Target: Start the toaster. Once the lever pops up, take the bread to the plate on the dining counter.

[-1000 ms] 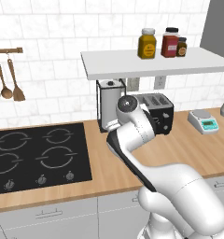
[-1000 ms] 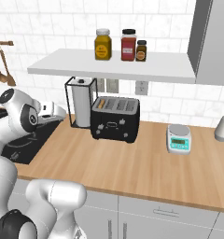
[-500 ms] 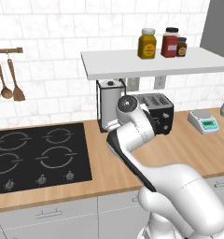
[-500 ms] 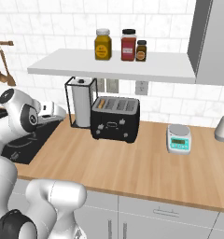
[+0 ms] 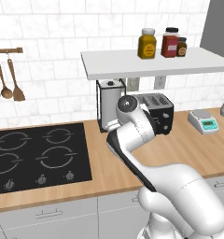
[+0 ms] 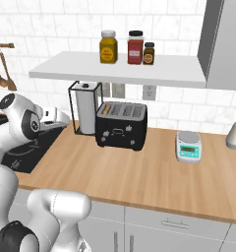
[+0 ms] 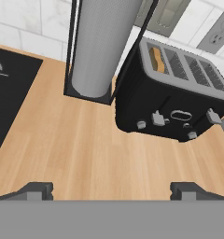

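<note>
Wooden counter (image 7: 76, 144), paper-towel roll (image 7: 102, 46) just beside toaster (image 7: 172, 98), bread (image 7: 156, 58) in slot, gripper (image 7: 111, 191) apart.

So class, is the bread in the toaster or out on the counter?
In. The bread sits down in the end slot of the toaster, its tan edge showing.

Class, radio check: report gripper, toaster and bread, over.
Gripper open, empty, short of toaster. Bread in end slot nearest the paper-towel roll. Approach path clear.
</note>
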